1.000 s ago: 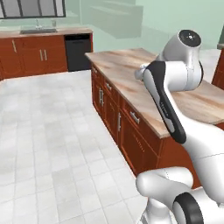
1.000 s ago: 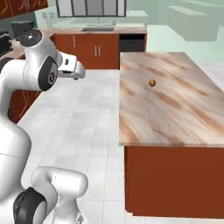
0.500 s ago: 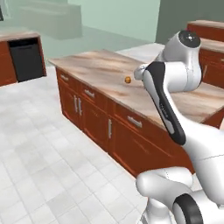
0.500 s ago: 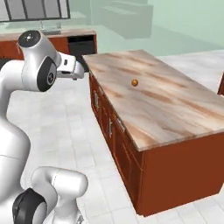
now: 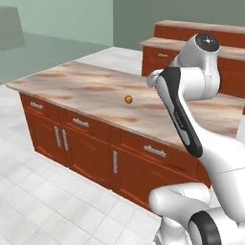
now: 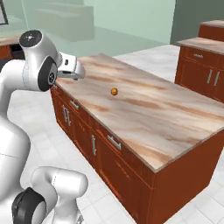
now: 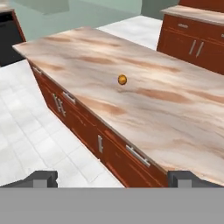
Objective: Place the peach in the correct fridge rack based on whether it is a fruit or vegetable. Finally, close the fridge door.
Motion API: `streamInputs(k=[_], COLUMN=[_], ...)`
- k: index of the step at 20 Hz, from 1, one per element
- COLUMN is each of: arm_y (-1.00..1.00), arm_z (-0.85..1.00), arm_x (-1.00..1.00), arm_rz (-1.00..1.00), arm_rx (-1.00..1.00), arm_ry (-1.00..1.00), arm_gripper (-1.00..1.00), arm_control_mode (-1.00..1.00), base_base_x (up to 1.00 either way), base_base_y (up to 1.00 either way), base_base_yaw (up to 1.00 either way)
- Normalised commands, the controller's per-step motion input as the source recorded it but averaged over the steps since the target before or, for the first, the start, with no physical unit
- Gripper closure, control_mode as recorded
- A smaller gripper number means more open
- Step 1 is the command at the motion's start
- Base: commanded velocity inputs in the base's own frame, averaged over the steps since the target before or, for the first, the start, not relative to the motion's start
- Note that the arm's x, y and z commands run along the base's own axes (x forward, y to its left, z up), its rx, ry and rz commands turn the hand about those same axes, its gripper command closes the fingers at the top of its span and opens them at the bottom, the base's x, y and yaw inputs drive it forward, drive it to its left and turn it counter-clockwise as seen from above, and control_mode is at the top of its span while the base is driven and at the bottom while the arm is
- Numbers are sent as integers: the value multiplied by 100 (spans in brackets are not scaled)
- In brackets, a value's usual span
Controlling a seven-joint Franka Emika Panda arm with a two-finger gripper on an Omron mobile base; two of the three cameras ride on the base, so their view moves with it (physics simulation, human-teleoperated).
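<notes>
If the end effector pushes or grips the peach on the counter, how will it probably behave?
The peach looks round and lies alone on the flat marble counter, so a sideways push would probably roll it. It is small beside the open end effector, so likely light, and could slip out unless the grip is centred.

A long kitchen island (image 6: 144, 144) stands in the middle of the room, with a tan marble tabletop (image 7: 175, 109) and red-brown wooden doors and drawers with silver handles (image 5: 155, 151). The floor (image 5: 43, 201) is made of big white tiles. Behind are pale green walls (image 6: 131, 17) and more red-brown cabinets (image 7: 192, 43).
</notes>
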Motion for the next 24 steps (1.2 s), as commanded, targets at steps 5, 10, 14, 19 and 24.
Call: streamInputs(k=[5,10,14,19,24], arm_y=[0,0,0,0,0], arm_z=[0,0,0,0,0], arm_x=[0,0,0,0,0], arm_rz=[0,0,0,0,0], arm_rx=[0,0,0,0,0], arm_ry=[0,0,0,0,0], arm_gripper=[-100,-100,-100,-100,-100], arm_control_mode=[100,100,100,100,100], base_base_x=[61,53,29,28,39], base_base_y=[100,100,99,90,72], base_base_yaw=[-55,-52,-55,-52,-48])
